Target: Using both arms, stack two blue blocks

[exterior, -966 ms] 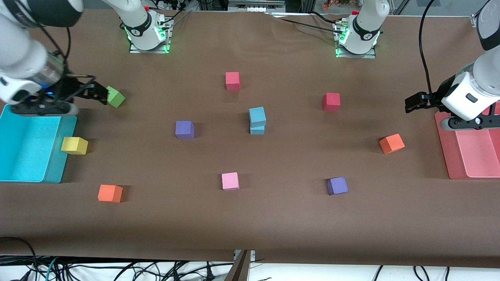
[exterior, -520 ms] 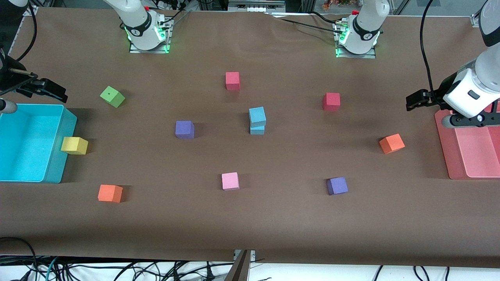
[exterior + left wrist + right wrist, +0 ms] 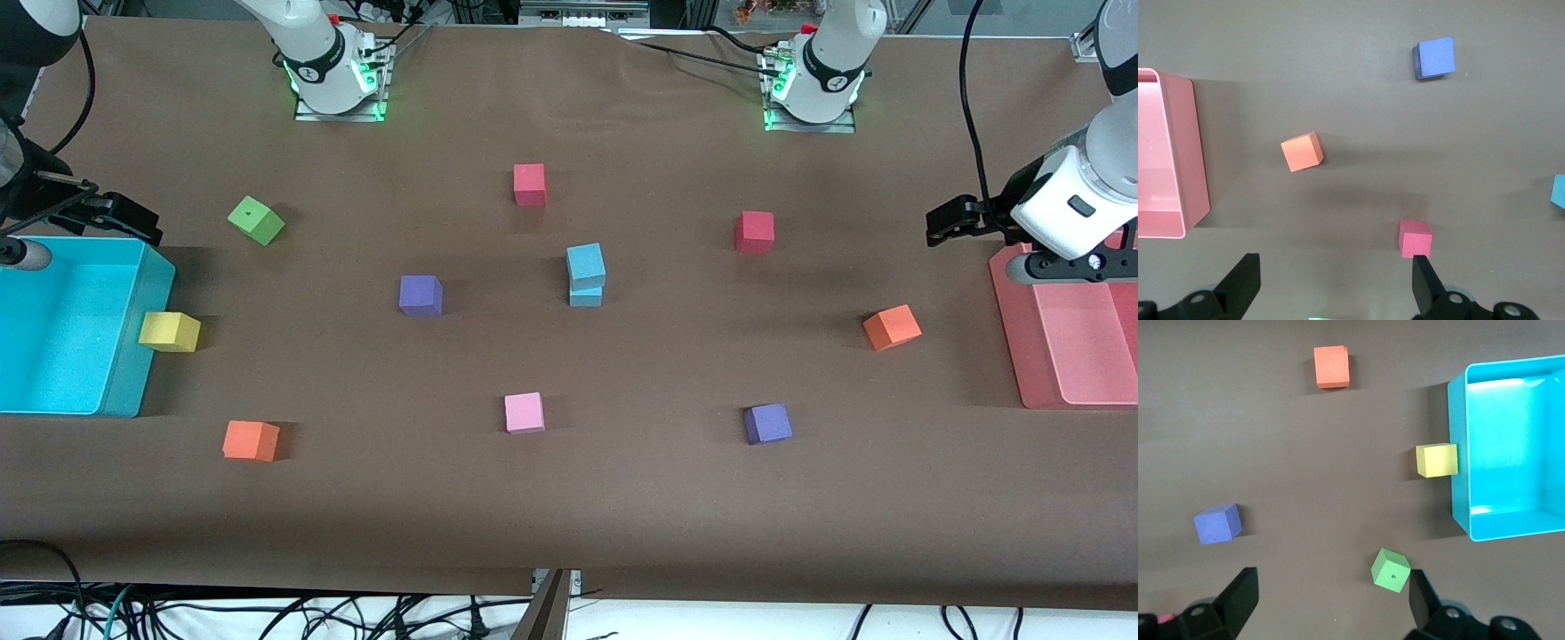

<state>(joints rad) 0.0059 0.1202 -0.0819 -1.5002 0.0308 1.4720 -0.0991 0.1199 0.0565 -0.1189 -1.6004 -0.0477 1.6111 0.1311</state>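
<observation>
I see the blue blocks (image 3: pixel 586 274) stacked mid-table, top one skewed; both grippers, left (image 3: pixel 949 222) and right (image 3: pixel 116 213), gape wide at the table's ends. A knock could topple it.

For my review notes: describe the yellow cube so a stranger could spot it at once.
Start at the big cyan bin at the right arm's end of the table. The yellow cube sits on the brown cloth against the bin's outer wall. It is the only yellow cube; the green and orange ones lie apart.

Front view: high up, looking down at whole table (image 3: pixel 569 498). Wrist views: straight down, sharing its two ends.
</observation>
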